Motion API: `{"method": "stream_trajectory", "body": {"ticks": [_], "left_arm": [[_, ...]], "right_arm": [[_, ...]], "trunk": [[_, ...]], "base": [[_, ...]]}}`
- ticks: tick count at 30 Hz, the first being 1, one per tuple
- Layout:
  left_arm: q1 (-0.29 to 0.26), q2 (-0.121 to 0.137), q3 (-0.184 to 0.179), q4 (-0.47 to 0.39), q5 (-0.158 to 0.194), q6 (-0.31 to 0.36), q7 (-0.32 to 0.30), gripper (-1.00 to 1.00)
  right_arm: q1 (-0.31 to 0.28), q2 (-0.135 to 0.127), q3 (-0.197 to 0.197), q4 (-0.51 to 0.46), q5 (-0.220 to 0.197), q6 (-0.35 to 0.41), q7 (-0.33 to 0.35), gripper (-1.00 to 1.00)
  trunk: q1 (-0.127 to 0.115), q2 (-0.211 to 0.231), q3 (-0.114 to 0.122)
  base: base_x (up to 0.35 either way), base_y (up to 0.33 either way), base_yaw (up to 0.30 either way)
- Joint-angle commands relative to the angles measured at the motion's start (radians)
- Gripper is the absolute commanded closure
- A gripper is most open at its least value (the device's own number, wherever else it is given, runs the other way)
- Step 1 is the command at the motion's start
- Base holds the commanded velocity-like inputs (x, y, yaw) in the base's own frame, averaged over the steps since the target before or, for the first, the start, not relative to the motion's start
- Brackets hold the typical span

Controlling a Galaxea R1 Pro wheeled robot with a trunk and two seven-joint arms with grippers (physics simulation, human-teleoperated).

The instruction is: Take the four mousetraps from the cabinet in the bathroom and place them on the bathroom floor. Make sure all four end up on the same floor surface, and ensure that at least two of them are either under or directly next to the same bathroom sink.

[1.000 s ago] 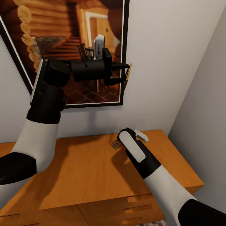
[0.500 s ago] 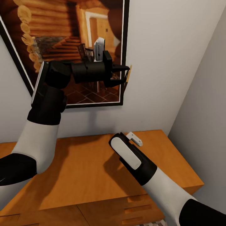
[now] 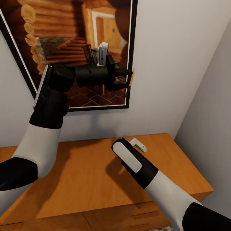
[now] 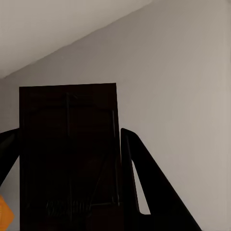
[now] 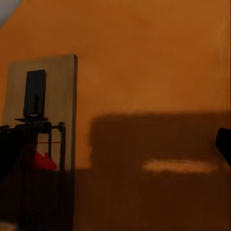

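Observation:
My left gripper (image 3: 129, 78) is raised in front of the wall and is shut on a mousetrap (image 3: 132, 75), which shows edge-on as a thin tan strip. In the left wrist view that mousetrap (image 4: 67, 154) is a dark rectangle between the fingers (image 4: 144, 192). My right arm reaches down over the orange cabinet top (image 3: 80, 179), its wrist (image 3: 128, 157) covering the gripper. In the right wrist view a second mousetrap (image 5: 43, 139), pale wood with dark metal and a red bit, lies flat on the cabinet top (image 5: 154, 72). The right gripper (image 5: 115, 149) is open above it, the trap close to one finger.
A large black-framed picture of a log cabin (image 3: 64, 38) hangs on the wall behind the left arm. A grey side wall (image 3: 208, 112) closes in the cabinet's right end. Drawer fronts (image 3: 141, 215) run along the cabinet's front edge.
My right wrist has shifted left and now covers the mousetrap on the cabinet top, which showed one second ago. The left gripper keeps its hold. The view has tilted slightly.

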Motion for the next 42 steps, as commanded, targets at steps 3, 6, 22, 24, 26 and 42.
{"method": "stream_trajectory", "body": {"ticks": [3, 6, 22, 24, 26, 42], "left_arm": [[-0.001, -0.001, -0.003, 0.000, 0.009, 0.003, 0.011, 1.00], [0.000, -0.001, -0.004, 0.000, 0.009, 0.003, 0.011, 1.00], [0.000, -0.007, -0.006, 0.010, 0.009, 0.003, 0.011, 1.00], [0.000, -0.007, -0.006, 0.011, 0.009, 0.003, 0.011, 1.00], [0.000, -0.007, -0.006, 0.011, 0.009, 0.003, 0.011, 1.00], [0.000, -0.004, -0.006, 0.011, 0.009, 0.003, 0.011, 1.00]], "right_arm": [[-0.008, 0.000, 0.001, 0.052, -0.001, 0.002, -0.004, -1.00], [-0.017, 0.000, 0.001, 0.089, 0.000, 0.001, -0.004, -1.00], [-0.027, 0.000, 0.003, 0.118, 0.025, -0.001, -0.004, -1.00], [-0.027, 0.000, 0.003, 0.119, 0.025, -0.001, -0.004, -1.00], [-0.027, 0.000, 0.003, 0.119, 0.025, -0.001, -0.004, -1.00], [-0.026, 0.000, 0.001, 0.100, 0.025, 0.003, -0.004, -1.00]], "trunk": [[0.000, -0.001, -0.001], [0.000, -0.001, -0.001], [0.000, -0.001, -0.001], [0.000, -0.001, -0.001], [0.000, -0.001, -0.001], [0.000, -0.001, -0.001]], "base": [[0.000, 0.000, 0.000], [0.000, 0.000, 0.000], [0.000, 0.087, 0.000], [0.000, 0.029, 0.000], [0.000, 0.010, 0.000], [0.000, 0.001, 0.000]]}}
